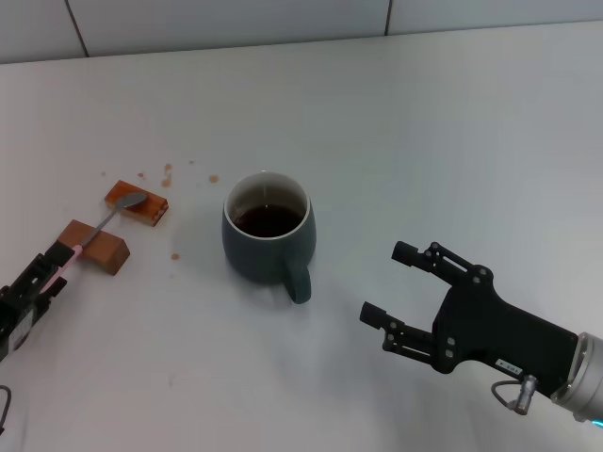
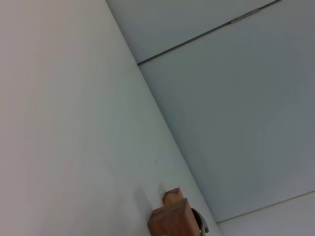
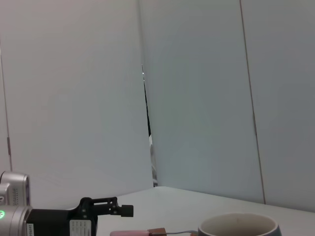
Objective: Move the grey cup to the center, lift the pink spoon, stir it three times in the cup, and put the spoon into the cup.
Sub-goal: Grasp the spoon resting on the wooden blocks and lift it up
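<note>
Blue-grey cup (image 1: 267, 240) holds dark brown liquid; pink-handled spoon (image 1: 105, 222) spans brown blocks (image 1: 94, 246).

1. Lighting was bright and even, pretty diffuse, seemingly from overhead; the white desk (image 1: 396, 132) looked a bit crumby with no blown-out glare.
2. Shadows were soft and short: a faint one hugged the base of the grey cup (image 1: 267, 240), another sat under the right hand (image 1: 388, 282).
3. A small highlight glinted on the dark liquid in the cup.
4. Head view was sharp enough; both wrist views were a bit softer and flatter, with a cool greyish tint on the walls.
</note>
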### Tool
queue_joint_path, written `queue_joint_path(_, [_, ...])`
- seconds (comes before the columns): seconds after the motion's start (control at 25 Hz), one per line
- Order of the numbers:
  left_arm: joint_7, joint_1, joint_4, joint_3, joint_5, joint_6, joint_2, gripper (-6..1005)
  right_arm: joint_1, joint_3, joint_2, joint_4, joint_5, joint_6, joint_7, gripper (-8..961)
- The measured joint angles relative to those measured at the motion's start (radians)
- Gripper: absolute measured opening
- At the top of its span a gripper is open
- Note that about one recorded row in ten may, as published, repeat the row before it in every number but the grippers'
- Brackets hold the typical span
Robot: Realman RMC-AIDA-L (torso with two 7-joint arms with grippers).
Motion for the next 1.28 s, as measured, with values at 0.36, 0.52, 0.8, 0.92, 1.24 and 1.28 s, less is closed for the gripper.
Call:
queue_joint_path(0.36, [-0.014, -0.015, -0.004, 0.0, 0.0, -0.015, 0.0, 772, -0.001, 0.0, 0.0, 0.0, 0.0, -0.002, 0.0, 838])
queue_joint_path(0.52, [-0.021, -0.019, -0.006, 0.0, 0.0, -0.014, -0.001, 720, -0.001, 0.0, 0.0, 0.0, -0.001, -0.003, 0.0, 838])
queue_joint_path(0.8, [-0.039, -0.025, -0.006, 0.009, 0.0, -0.013, -0.002, 641, 0.001, 0.0, -0.001, 0.0, -0.002, -0.004, 0.001, 839])
queue_joint_path(0.92, [-0.039, -0.027, -0.006, 0.011, 0.0, -0.016, -0.001, 616, 0.001, 0.0, -0.001, 0.0, -0.002, -0.005, 0.001, 839])
queue_joint_path(1.24, [-0.051, -0.029, -0.008, 0.024, 0.0, -0.02, -0.001, 586, 0.002, 0.0, -0.002, 0.0, -0.002, -0.005, 0.003, 838])
queue_joint_path(1.28, [-0.052, -0.029, -0.011, 0.025, 0.0, -0.02, -0.001, 586, 0.002, 0.0, -0.002, 0.0, -0.002, -0.005, 0.003, 838])
